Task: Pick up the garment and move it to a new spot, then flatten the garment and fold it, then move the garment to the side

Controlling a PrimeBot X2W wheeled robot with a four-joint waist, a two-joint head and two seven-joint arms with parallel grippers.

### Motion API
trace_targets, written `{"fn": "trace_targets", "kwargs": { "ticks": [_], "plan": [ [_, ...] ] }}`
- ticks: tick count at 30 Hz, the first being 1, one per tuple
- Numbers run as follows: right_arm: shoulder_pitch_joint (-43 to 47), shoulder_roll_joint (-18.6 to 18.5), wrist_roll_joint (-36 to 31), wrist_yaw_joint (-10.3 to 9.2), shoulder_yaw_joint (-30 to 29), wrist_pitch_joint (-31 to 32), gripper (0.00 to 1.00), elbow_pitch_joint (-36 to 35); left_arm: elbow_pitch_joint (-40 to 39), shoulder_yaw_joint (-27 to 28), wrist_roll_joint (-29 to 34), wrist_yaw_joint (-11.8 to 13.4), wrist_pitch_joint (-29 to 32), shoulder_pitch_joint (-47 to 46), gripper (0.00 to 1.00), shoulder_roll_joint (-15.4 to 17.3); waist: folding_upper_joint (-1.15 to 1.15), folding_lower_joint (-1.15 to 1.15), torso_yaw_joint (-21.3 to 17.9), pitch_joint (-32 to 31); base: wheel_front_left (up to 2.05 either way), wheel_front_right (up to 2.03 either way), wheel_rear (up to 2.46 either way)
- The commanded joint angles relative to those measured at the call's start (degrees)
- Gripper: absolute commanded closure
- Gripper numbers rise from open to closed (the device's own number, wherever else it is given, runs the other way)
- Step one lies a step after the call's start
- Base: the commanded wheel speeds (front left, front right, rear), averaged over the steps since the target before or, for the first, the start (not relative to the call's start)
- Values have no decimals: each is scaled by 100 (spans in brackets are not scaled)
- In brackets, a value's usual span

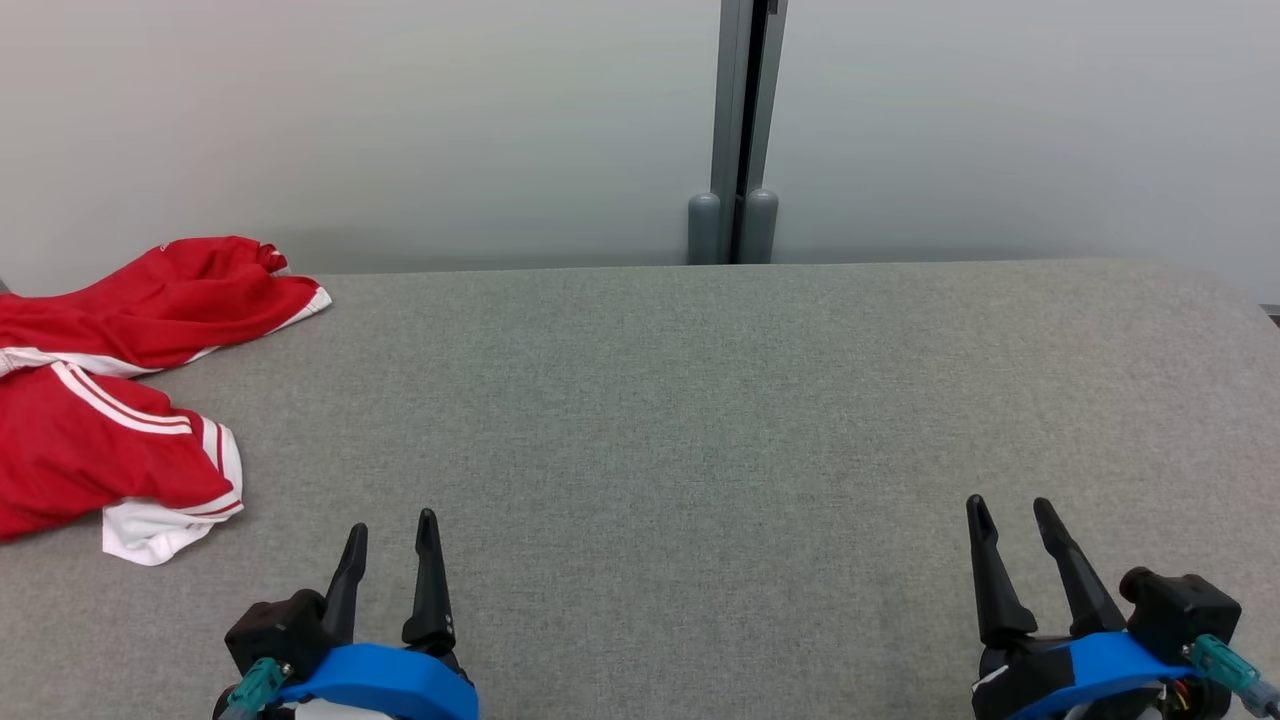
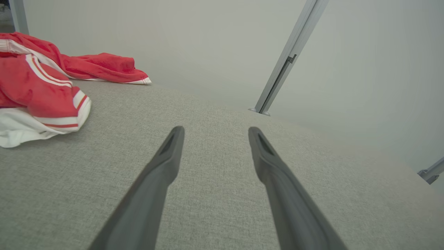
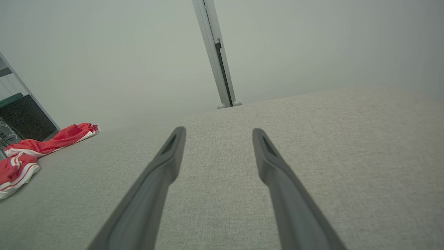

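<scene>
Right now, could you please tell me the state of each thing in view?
Red white-striped garment: crumpled, unfolded, lying at the left of the grey table, unheld.
Left end effector: open, empty, apart from the garment.
Right end effector: open, empty, far from the garment.

The red garment [image 1: 90, 440] runs off the head view's left edge, so I cannot tell its full shape or kind. The bottom edge there cuts off the rear of my left end effector [image 1: 392, 522] and my right end effector [image 1: 1009, 503].
</scene>
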Motion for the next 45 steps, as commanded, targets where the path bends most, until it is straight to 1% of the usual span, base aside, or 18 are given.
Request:
{"fn": "trace_targets", "kwargs": {
  "ticks": [1,14,30,45],
  "plan": [
    [-61,-51,-153,11,3,-56,0,4,19,-51,126,15,-49,-74,0,21,0,0,3,2,0,0,0],
    [-103,-57,-775,13,42,-199,0,146,209,-81,615,71,-200,-111,0,21,0,0,23,0,0,0,0],
    [-94,-62,-1329,16,58,-371,0,282,418,-205,1084,124,-363,-119,0,20,0,0,59,-40,0,0,0],
    [-98,-61,-1221,16,41,-365,0,304,588,-244,991,109,-360,-144,0,19,0,0,48,-50,0,0,0]
  ]
}}
